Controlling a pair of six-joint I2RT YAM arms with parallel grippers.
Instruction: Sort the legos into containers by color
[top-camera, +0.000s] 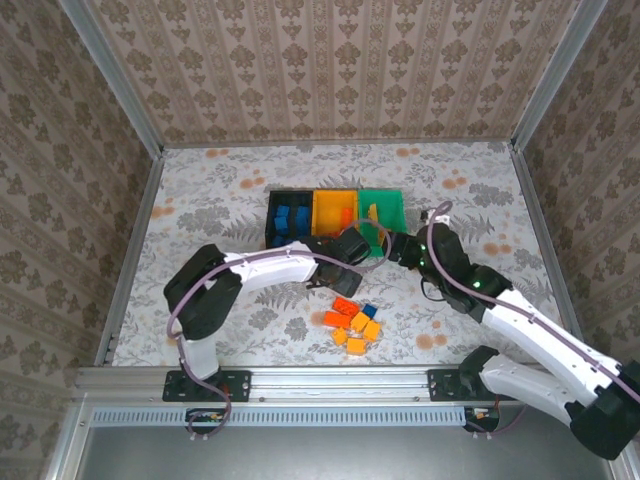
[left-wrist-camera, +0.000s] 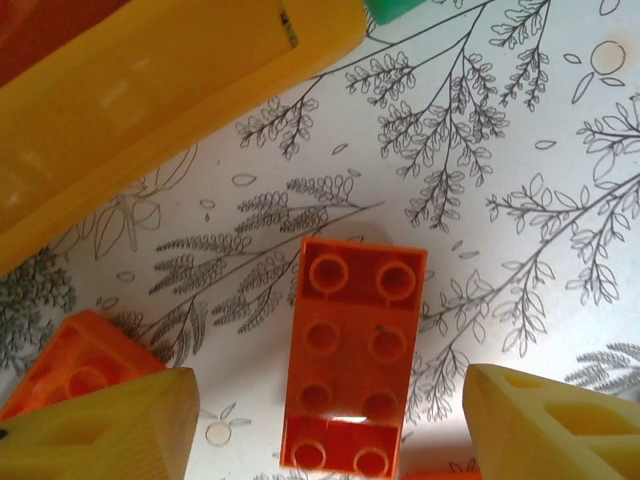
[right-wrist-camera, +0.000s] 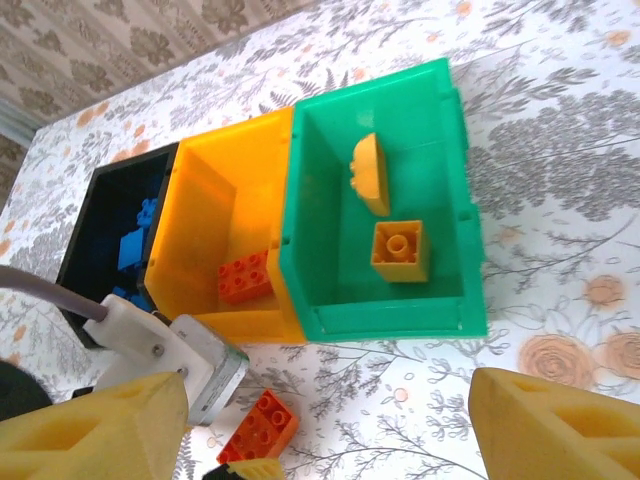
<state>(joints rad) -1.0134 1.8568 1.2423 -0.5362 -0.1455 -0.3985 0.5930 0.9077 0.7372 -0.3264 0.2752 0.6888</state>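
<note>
The containers stand in a row: black bin (top-camera: 290, 218), yellow-orange bin (top-camera: 335, 212), green bin (top-camera: 383, 210). My left gripper (top-camera: 338, 260) hovers just in front of the yellow-orange bin (left-wrist-camera: 150, 110). It is open, its fingers (left-wrist-camera: 100, 430) standing apart on either side of a red-orange lego (left-wrist-camera: 353, 355) that lies flat on the table. My right gripper (right-wrist-camera: 328, 400) is open with nothing in it, in front of the green bin (right-wrist-camera: 380, 320). That bin holds two yellow-orange legos (right-wrist-camera: 398, 250). A red-orange lego (right-wrist-camera: 244, 277) sits in the yellow-orange bin, and blue legos (right-wrist-camera: 130, 245) in the black one.
A loose pile of red-orange, yellow-orange and blue legos (top-camera: 352, 322) lies near the front middle of the table. Another red-orange lego (left-wrist-camera: 75, 360) lies just left of the left gripper's finger. Both grippers (top-camera: 395, 245) sit close together in front of the bins.
</note>
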